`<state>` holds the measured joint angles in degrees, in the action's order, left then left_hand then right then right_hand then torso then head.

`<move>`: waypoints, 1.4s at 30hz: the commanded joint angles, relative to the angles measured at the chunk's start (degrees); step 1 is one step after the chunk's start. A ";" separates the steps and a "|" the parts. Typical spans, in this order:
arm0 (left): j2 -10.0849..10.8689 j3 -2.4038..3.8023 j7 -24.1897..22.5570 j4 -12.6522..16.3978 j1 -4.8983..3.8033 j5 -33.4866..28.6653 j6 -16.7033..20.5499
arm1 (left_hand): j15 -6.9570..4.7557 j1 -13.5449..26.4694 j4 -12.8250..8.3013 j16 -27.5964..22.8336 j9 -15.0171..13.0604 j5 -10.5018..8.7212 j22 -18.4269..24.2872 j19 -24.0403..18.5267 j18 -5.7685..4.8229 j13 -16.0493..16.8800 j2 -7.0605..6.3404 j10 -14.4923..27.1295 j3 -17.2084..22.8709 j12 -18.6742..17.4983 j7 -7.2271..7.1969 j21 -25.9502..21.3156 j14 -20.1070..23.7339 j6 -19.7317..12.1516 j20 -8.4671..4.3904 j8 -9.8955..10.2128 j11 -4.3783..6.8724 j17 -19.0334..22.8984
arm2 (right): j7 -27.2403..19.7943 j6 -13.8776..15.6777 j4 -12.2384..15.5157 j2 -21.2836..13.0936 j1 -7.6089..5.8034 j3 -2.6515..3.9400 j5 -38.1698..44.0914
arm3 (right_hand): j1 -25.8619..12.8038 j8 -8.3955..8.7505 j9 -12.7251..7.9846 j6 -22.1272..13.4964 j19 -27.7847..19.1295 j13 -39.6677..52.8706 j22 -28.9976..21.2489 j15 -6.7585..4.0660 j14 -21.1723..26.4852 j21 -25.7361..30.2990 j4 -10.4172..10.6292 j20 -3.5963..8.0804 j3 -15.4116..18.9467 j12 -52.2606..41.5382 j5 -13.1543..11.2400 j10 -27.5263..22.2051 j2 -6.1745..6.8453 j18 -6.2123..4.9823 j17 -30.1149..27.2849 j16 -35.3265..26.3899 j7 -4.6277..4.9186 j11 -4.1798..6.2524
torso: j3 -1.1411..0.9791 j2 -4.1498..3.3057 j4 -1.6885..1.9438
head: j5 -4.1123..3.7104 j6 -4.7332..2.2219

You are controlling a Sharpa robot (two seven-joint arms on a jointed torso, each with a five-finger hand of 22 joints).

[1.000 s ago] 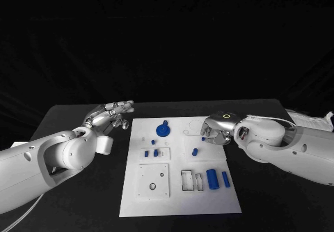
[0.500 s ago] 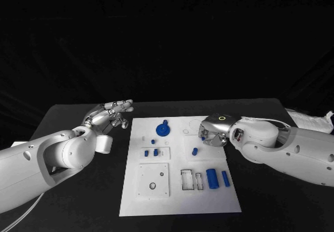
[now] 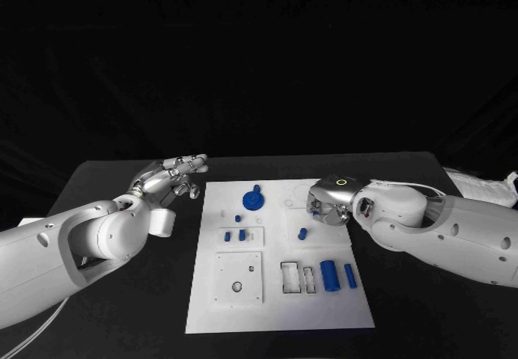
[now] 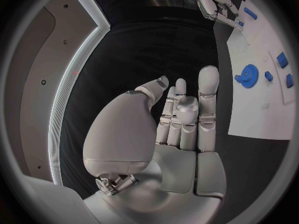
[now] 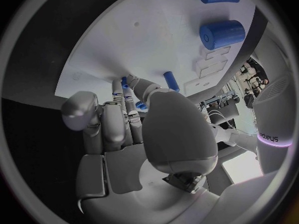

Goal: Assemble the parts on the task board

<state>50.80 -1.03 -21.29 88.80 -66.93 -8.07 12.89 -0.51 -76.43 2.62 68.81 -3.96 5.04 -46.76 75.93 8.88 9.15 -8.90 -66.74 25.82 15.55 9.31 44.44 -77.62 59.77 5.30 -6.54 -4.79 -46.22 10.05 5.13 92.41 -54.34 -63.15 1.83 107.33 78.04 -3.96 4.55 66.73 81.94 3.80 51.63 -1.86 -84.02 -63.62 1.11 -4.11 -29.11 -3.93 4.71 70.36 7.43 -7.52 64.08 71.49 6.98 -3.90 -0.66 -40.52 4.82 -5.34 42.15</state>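
Note:
The white task board [image 3: 275, 307] lies mid-table. On it are a blue gear [image 3: 251, 200], three small blue pieces [image 3: 234, 236], a short blue peg [image 3: 302, 234] and two blue cylinders [image 3: 337, 275] near the right edge. My right hand [image 3: 329, 202] hovers low over the board's far right part, thumb and fingers curled together around a small blue part [image 5: 140, 105]. The peg [image 5: 169, 80] lies just past its fingertips. My left hand [image 3: 171, 178] is raised over the black table left of the board, fingers mostly straight and close together, holding nothing; the gear [image 4: 248, 75] is off to its side.
A white square block with a hole [image 3: 237, 278] and rectangular slots [image 3: 293, 277] sit in the board's near half. Something crumpled and white [image 3: 475, 181] lies at the table's right edge. Black tabletop [image 3: 119, 172] runs along both sides of the board.
My right hand has shifted slightly left and lower over the board's far right part, still curled on the small blue part. The left hand has not moved.

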 commanded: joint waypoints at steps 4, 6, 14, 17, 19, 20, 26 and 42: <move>-0.05 0.03 0.45 0.13 -0.02 0.35 -0.28 | 0.33 -0.10 -0.05 0.25 0.11 0.02 -0.04 0.35 0.30 0.10 0.67 0.63 -0.50 0.41 0.13 0.29 -0.12 -0.57 0.10 -0.07 0.07 -0.05 | -0.38 -3.04 -0.21 0.55 0.69 -0.41 1.00 | 1.79 -0.40 0.34 1.27 -0.48 0.12 1.25 0.08 -2.26 -1.16 -1.29 0.14 -2.54 -0.18 -1.39 1.39 -1.85 0.77 0.62 0.80 -0.03 0.70 | -0.01 0.02 0.03 | -0.09 0.14; -0.05 0.03 0.52 0.13 -0.02 0.37 -0.25 | 0.33 -0.11 -0.06 0.26 0.11 0.02 -0.03 0.35 0.30 0.11 0.67 0.65 -0.50 0.42 0.13 0.29 -0.12 -0.58 0.10 -0.06 0.07 -0.05 | -0.35 -3.04 -0.15 0.57 0.71 -0.41 1.24 | 2.44 -0.45 0.45 1.53 -0.53 0.19 1.67 0.00 -2.27 -1.55 -2.04 0.24 -3.53 -0.18 -1.40 1.91 -2.11 0.81 0.81 1.03 -0.02 0.76 | -0.02 0.06 0.02 | -0.08 0.20; -0.05 0.02 0.87 0.06 -0.02 0.50 -0.18 | 0.38 -0.34 -0.24 0.33 0.12 0.06 -0.01 0.38 0.31 0.21 0.78 1.05 -0.53 0.72 0.21 0.25 -0.13 -0.85 0.14 -0.02 0.01 0.02 | -0.87 0.30 0.57 0.20 0.78 -0.40 1.54 | 2.69 -0.33 0.61 1.75 -0.74 0.19 2.40 0.05 -2.21 -2.24 -3.23 0.27 -5.17 0.08 -1.46 2.39 -1.81 0.91 0.88 1.25 0.08 0.74 | -0.04 0.09 -0.03 | -0.10 0.14; -0.05 0.02 0.93 0.03 -0.02 0.56 -0.17 | 0.38 -0.34 -0.24 0.33 0.12 0.06 -0.01 0.38 0.31 0.21 0.78 1.06 -0.53 0.72 0.21 0.25 -0.13 -0.86 0.14 -0.02 0.01 0.02 | -0.90 1.35 0.90 -0.01 0.79 -0.39 1.55 | 2.69 -0.32 0.64 1.80 -0.74 0.19 2.67 0.06 -2.23 -2.46 -3.42 0.28 -5.46 0.12 -1.47 2.45 -1.75 0.94 1.06 1.42 0.10 0.72 | 0.01 0.10 0.01 | -0.17 0.09; -0.06 0.02 0.97 0.01 -0.02 0.59 -0.17 | 0.40 -0.46 -0.34 0.33 0.12 0.08 0.01 0.39 0.32 0.25 0.83 1.19 -0.51 0.86 0.23 0.22 -0.11 -0.93 0.16 -0.03 0.00 0.10 | -0.84 2.11 1.19 -0.17 0.79 -0.38 1.56 | 2.70 -0.29 0.66 1.82 -0.74 0.19 2.87 0.07 -2.25 -2.63 -3.54 0.29 -5.71 0.14 -1.45 2.50 -1.78 0.96 1.15 1.52 0.11 0.71 | -0.01 0.08 0.02 | -0.21 0.11; -0.06 0.02 0.99 0.00 -0.02 0.59 -0.16 | 0.40 -0.46 -0.34 0.33 0.12 0.08 0.01 0.39 0.32 0.25 0.83 1.19 -0.51 0.86 0.23 0.22 -0.11 -0.93 0.16 -0.03 0.00 0.10 | -0.82 2.38 1.31 -0.25 0.79 -0.37 1.56 | 2.70 -0.28 0.67 1.82 -0.74 0.19 2.93 0.07 -2.26 -2.68 -3.57 0.29 -5.79 0.15 -1.44 2.51 -1.78 0.97 1.19 1.56 0.12 0.70 | -0.02 0.08 0.03 | -0.23 0.12; -0.06 0.02 1.07 -0.06 -0.02 0.62 -0.08 | 0.41 -0.54 -0.39 0.35 0.12 0.09 0.00 0.39 0.32 0.28 0.87 1.28 -0.50 0.95 0.24 0.22 -0.11 -0.97 0.17 -0.03 -0.01 0.12 | -0.50 3.88 2.28 -0.96 0.72 -0.18 1.52 | 2.72 -0.24 0.70 1.85 -0.72 0.19 3.34 0.08 -2.31 -3.02 -3.81 0.30 -6.19 0.17 -1.44 2.59 -1.74 1.02 1.47 1.81 0.14 0.69 | 0.03 0.05 -0.03 | -0.33 0.02; -0.02 0.02 1.18 -0.09 -0.02 0.62 0.16 | 0.45 -0.57 -0.46 0.37 0.12 0.08 0.05 0.39 0.33 0.33 0.86 1.55 -0.56 1.11 0.32 0.16 -0.08 -1.13 0.19 -0.02 -0.09 0.19 | -0.10 5.38 7.33 -3.97 0.03 0.86 0.01 | 2.58 -0.22 0.74 1.94 -0.76 0.20 3.55 0.10 -2.31 -3.23 -4.00 0.32 -6.48 0.18 -1.46 2.71 -1.53 1.03 1.48 1.89 0.18 0.67 | 0.01 0.10 -0.04 | -0.27 0.19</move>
<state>50.80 -1.04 -19.95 88.65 -66.93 -7.75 13.06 -0.51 -76.89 2.29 68.81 -3.92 5.04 -46.74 75.94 8.87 9.40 -8.45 -65.50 25.51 16.47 9.70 44.41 -77.62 58.93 5.30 -6.53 -4.81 -46.07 10.04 9.45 99.10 -58.26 -63.06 2.66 107.85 79.42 -4.11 5.21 68.27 81.54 3.93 55.10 -1.74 -84.13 -66.58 -2.93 -3.70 -35.29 -3.59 3.08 71.89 6.55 -7.52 65.51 73.13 7.26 -4.02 -0.64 -40.45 4.80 -5.76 42.25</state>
